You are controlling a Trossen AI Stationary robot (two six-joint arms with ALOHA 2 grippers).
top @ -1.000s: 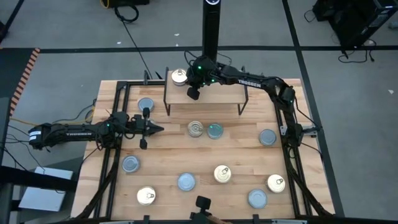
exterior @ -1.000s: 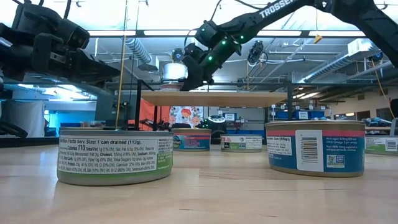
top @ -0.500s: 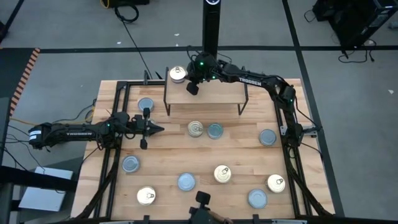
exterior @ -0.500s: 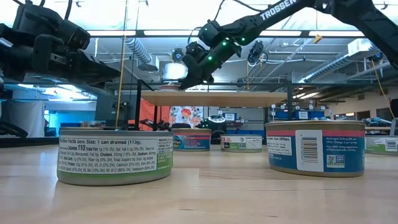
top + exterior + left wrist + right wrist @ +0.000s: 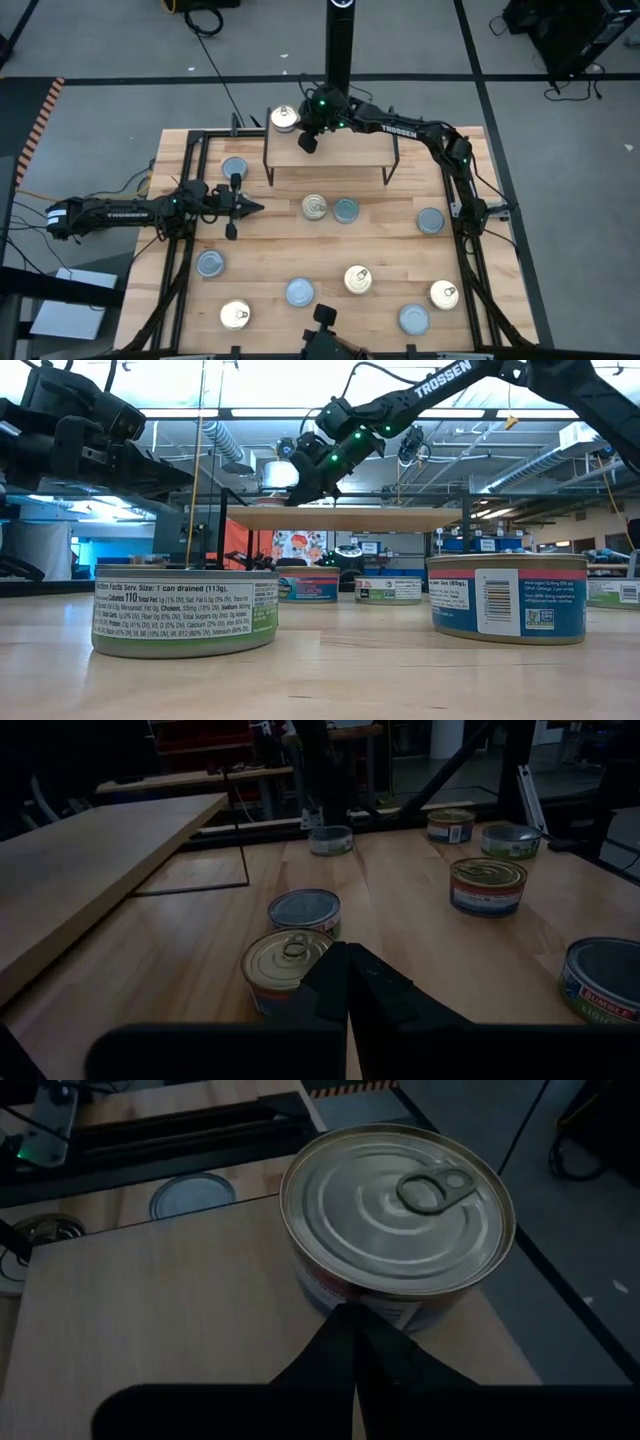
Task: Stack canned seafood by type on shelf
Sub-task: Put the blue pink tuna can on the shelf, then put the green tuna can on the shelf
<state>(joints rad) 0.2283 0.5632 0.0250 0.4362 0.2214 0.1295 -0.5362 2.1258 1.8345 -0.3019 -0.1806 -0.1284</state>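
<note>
A gold pull-tab tin (image 5: 285,118) (image 5: 395,1220) stands upright at the far left corner of the shelf (image 5: 340,152), a light-wood plank on black legs. My right gripper (image 5: 308,142) (image 5: 352,1312) is shut, on the side of the tin that faces the shelf's middle. In the low view it (image 5: 297,495) hangs just above the plank beside the tin (image 5: 280,473). My left gripper (image 5: 255,208) (image 5: 347,952) is shut and waits over the table's left part, short of a gold tin (image 5: 287,960). My right gripper touches the tin's side wall (image 5: 350,1295) low down with the tips of its shut fingers. It slants down from the shelf's right and near side. The tin stands upright with its bottom on the plank at the far left corner.
Several tins lie on the slatted table: gold (image 5: 314,207) and blue-grey (image 5: 346,210) ones in front of the shelf, blue-grey ones (image 5: 236,168) (image 5: 430,221) at the sides, and more near the front edge (image 5: 358,279) (image 5: 300,292). The rest of the shelf plank is bare.
My right gripper has edged toward the shelf's far left corner, and the gold tin in front of its shut fingers has slid a little the same way, staying upright.
</note>
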